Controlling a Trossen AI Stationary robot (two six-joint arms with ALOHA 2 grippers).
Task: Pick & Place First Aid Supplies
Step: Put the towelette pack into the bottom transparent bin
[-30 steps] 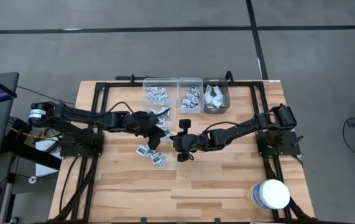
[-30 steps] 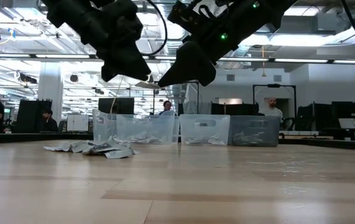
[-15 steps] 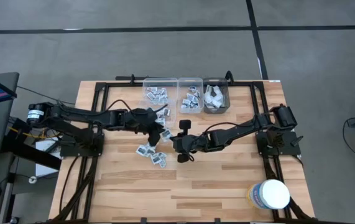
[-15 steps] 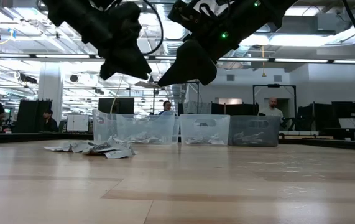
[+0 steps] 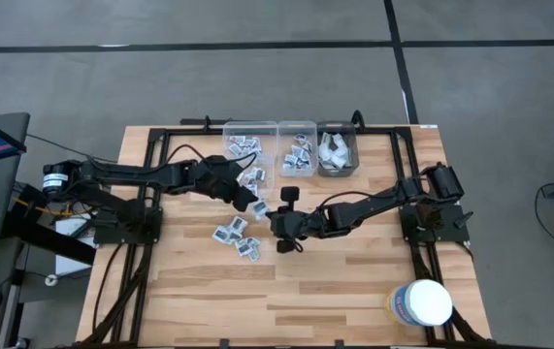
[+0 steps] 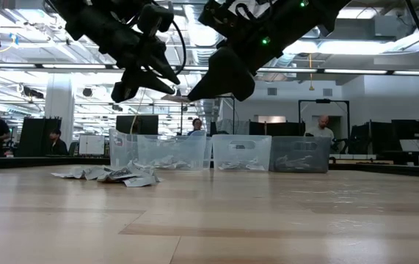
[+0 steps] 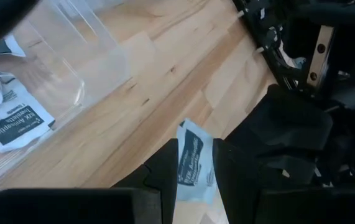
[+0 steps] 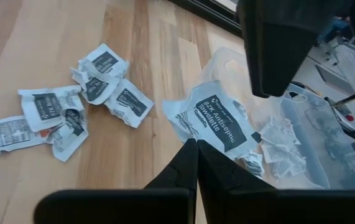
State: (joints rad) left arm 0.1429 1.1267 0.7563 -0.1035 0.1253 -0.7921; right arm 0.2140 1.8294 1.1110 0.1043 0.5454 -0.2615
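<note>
Packets: one pale packet (image 7: 194, 163) sits pinched betw. the right gripper fingers, held in the air near the bins and well above the table (image 5: 354, 281), per low view. It's not yet over a bin. Left wrist view shows dark print on it, too slanted to read.

Progress, as a judgement: partway. Three bins at the table's far edge all hold stock already: left bin (image 5: 248, 147) and middle bin (image 5: 298, 152) have small square packets, right bin (image 5: 337, 150) has longer white wrappers. Left to do: a loose pile (image 5: 238, 238) of several packets on the wood betw. the two arms. So sorting is well begun, not finished; the held packet is the next drop.

Right gripper (image 5: 278, 220) hangs mid-table above the pile, fingers pressed together, holding the packet.

Writing: right wrist view shows the held packet (image 8: 217, 126) reading "BZK Antiseptic Towelette". Left wrist view, a packet inside the bin (image 7: 15, 123) also reads "BZK Antiseptic". Others carry dark label blocks, illegible.

White tub (image 5: 422, 303) w/ blue-yellow label stands at the near right corner; label text can't be read.
</note>
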